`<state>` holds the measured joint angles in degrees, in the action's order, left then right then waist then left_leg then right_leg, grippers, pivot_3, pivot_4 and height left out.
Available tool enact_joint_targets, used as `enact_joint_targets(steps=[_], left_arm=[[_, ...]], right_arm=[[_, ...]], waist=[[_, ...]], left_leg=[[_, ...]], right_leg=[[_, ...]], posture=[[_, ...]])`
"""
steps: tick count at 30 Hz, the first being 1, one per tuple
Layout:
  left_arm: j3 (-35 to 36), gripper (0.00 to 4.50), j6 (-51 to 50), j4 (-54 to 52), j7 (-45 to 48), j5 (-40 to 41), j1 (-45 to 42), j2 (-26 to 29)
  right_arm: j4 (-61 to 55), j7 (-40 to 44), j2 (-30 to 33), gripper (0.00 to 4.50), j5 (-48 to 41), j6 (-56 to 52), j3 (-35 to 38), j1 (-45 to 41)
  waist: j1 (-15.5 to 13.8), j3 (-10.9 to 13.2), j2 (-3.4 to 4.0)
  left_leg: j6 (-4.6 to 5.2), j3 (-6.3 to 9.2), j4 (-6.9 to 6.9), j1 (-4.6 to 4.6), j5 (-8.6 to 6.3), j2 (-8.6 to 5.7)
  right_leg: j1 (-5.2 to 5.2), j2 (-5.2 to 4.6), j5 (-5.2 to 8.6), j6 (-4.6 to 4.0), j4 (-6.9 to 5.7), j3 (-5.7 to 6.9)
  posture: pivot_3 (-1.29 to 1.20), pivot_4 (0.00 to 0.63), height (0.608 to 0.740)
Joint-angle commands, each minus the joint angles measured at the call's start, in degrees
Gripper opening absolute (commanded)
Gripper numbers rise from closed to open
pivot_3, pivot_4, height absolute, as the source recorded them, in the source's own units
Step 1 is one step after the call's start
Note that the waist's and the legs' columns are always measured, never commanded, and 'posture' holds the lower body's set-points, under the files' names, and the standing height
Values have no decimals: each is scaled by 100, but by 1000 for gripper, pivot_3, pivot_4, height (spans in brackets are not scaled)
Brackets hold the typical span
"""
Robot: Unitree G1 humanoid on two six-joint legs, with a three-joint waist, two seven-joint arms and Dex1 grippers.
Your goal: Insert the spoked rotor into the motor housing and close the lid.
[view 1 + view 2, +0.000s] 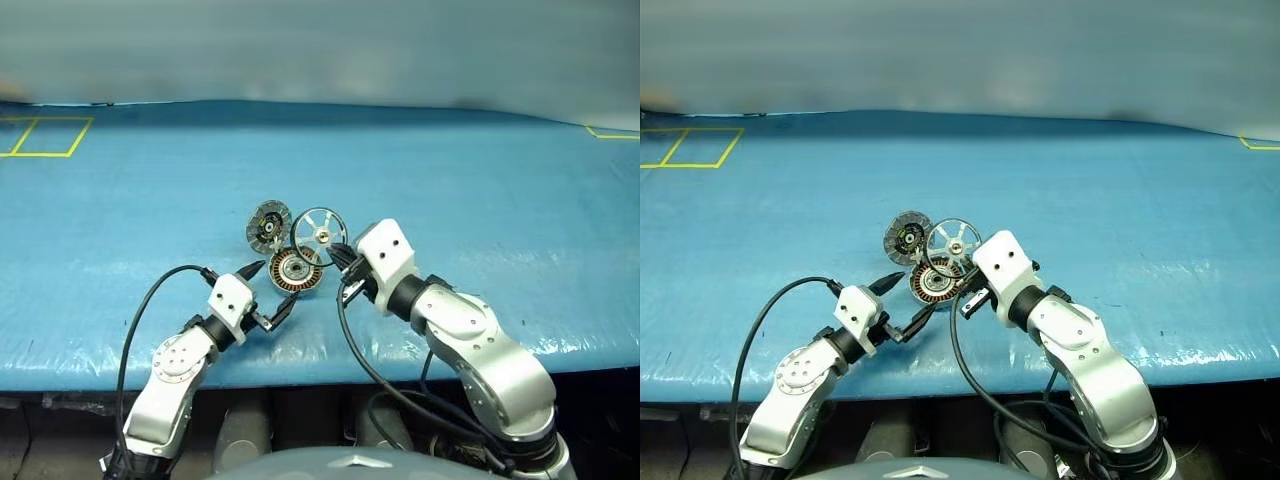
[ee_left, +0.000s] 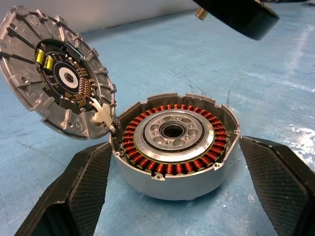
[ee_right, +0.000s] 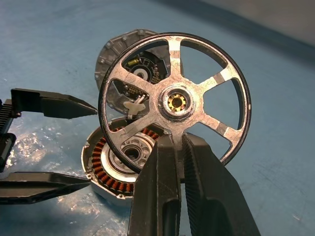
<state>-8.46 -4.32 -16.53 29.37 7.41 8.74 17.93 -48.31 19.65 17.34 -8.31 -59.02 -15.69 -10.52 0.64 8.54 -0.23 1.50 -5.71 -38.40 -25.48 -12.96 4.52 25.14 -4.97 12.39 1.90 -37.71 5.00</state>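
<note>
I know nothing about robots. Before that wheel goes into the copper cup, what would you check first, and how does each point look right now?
1. spoked rotor gripped: ok, the right gripper is shut on its rim.
2. lid out of the way: ok, it stands swung open on its hinge.
3. motor housing free inside: ok, the windings and centre are uncovered.
4. Housing steadied: not ok, the left gripper is open, one finger on each side, not clamping.
5. Rotor lined up: not ok, it stands on edge above the housing, not flat.
6. Hub centred over the housing's middle: cannot tell.
</note>
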Motion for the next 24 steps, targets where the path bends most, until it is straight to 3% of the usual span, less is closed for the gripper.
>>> enact_joint_targets(steps=[1, 12, 24], left_arm=[[7, 4500, 176, -145, 5, 70, -19, -49], [-87, 4500, 85, -150, 215, 122, 57, 45], [101, 4500, 431, -99, 180, 126, 482, 88]], right_arm=[[-200, 0, -1, 33, -87, 191, -100, -130], [66, -358, -328, 33, -28, 214, -455, -37], [1240, -388, -382, 33, 62, 867, -470, 20]], waist=[[2, -1, -1], [6, -1, -2], [8, -3, -4]], left_leg=[[0, 0, 0, 0, 0, 0], [-5, 4, -1, 0, 4, 1], [-5, 2, 0, 1, 5, 1]], right_leg=[[-3, 0, 0, 0, 0, 0], [-4, 3, 0, 0, -4, 0], [-4, 3, 0, -1, -4, 0]], posture=[[0, 150, 740], [0, 150, 740], [0, 150, 740]])
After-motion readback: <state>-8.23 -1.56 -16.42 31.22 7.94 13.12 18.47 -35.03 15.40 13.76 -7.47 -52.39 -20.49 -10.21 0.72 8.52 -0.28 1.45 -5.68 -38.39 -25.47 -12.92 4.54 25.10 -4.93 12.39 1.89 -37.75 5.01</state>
